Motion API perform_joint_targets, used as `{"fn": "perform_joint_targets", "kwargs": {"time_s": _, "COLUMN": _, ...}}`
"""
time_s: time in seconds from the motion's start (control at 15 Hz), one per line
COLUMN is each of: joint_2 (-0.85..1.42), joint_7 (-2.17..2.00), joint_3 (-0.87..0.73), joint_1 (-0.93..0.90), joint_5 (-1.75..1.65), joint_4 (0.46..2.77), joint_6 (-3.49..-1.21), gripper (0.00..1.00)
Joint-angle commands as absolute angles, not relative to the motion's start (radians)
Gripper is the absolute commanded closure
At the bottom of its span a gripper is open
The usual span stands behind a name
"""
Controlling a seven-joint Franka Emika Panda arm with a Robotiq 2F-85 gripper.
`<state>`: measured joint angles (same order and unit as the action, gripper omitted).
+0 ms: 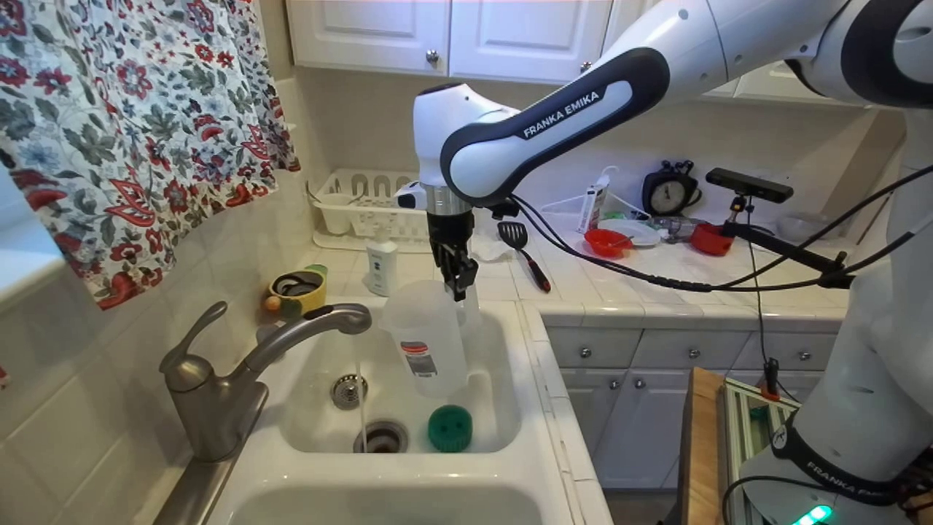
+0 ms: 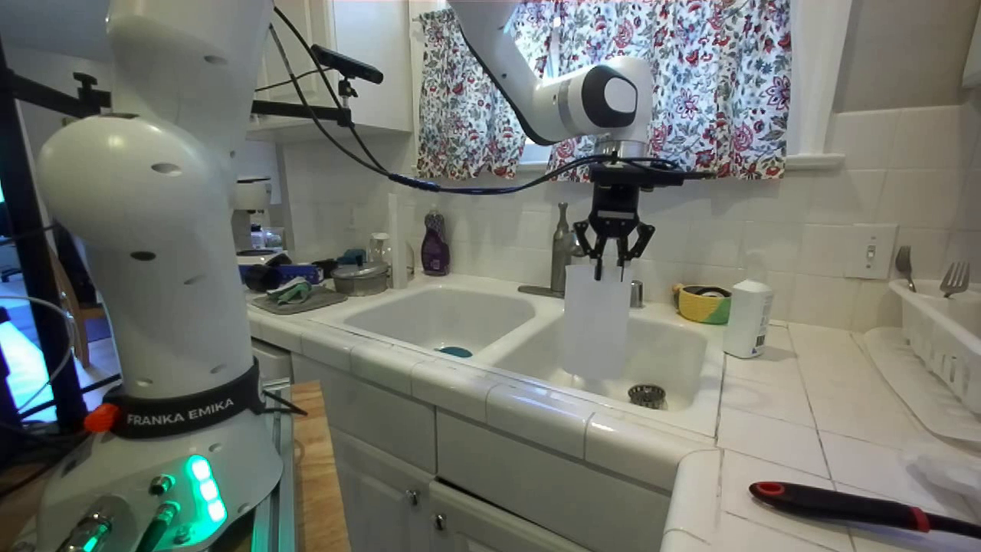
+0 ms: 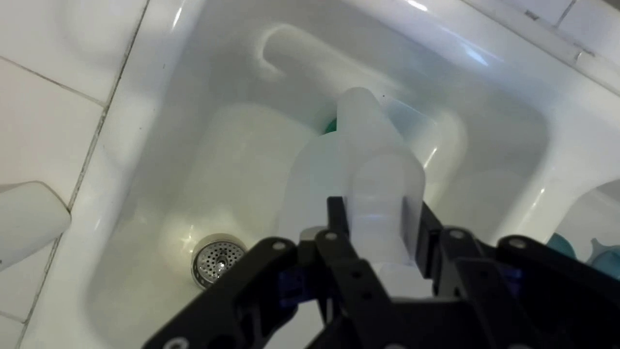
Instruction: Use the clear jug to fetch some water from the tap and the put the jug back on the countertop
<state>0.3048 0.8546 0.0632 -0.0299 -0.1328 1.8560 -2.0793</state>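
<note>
The jug (image 1: 430,332), milky and translucent with a red-and-grey label (image 1: 418,358), is held over the sink (image 1: 408,470), its smooth handle (image 3: 370,135) clamped between the jaws of the gripper (image 2: 610,271).

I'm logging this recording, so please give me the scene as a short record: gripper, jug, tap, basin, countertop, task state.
Gripper: closed on the clear jug near its top
Jug: over or in the sink basin; fill level can't be told
Tap: running, thin stream beside the jug
Basin: green round object, metal strainer
Countertop: white bottle, dish rack, spatula
Task state: jug not yet back on countertop
</note>
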Motion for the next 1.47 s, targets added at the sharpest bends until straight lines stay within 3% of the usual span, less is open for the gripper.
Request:
{"fn": "perform_joint_targets", "kwargs": {"time_s": 0.0, "joint_2": 0.33, "joint_7": 0.83, "joint_3": 0.079, "joint_1": -0.035, "joint_5": -0.149, "joint_4": 1.82, "joint_6": -2.084, "gripper": 0.91}}
{"fn": "perform_joint_targets", "kwargs": {"time_s": 1.4, "joint_2": 0.433, "joint_7": 0.783, "joint_3": 0.123, "joint_1": -0.068, "joint_5": -0.14, "joint_4": 1.701, "joint_6": -2.086, "gripper": 0.91}}
